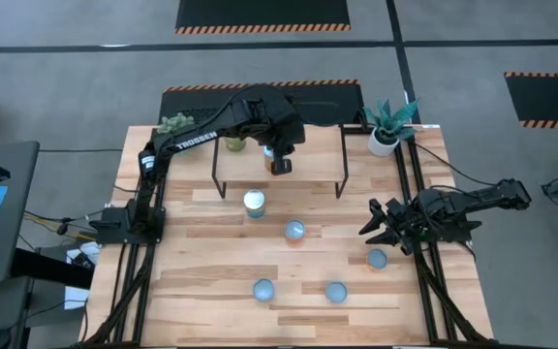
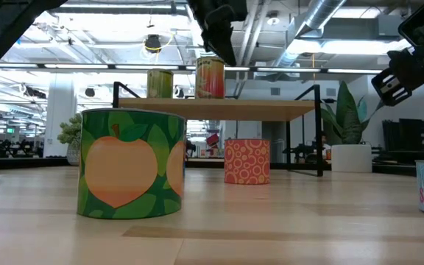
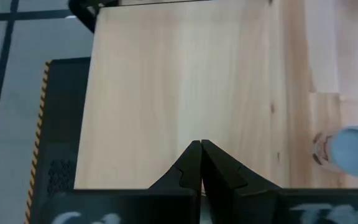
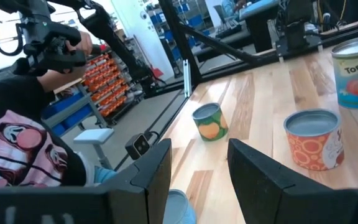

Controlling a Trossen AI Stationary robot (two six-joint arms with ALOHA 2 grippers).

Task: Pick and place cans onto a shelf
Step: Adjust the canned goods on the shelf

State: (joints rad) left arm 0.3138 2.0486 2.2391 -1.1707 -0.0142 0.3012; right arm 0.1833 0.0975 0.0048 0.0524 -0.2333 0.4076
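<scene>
Striped wood table [image 1: 211, 291] under bright shop lights. On the shelf [image 1: 310, 145]: two cans, a yellow-green can [image 2: 160, 83] and a red and yellow can [image 2: 210, 78]. Down on the table: five more cans, among them a big green peach can [image 2: 132, 163] up close and an orange spotted can [image 2: 246, 161] in front of the shelf. Above the shelf: left gripper [image 1: 280, 164], jaws pressed together, holding nothing. Off at the table's right edge: right gripper [image 1: 376, 224], jaws apart, holding nothing.
</scene>
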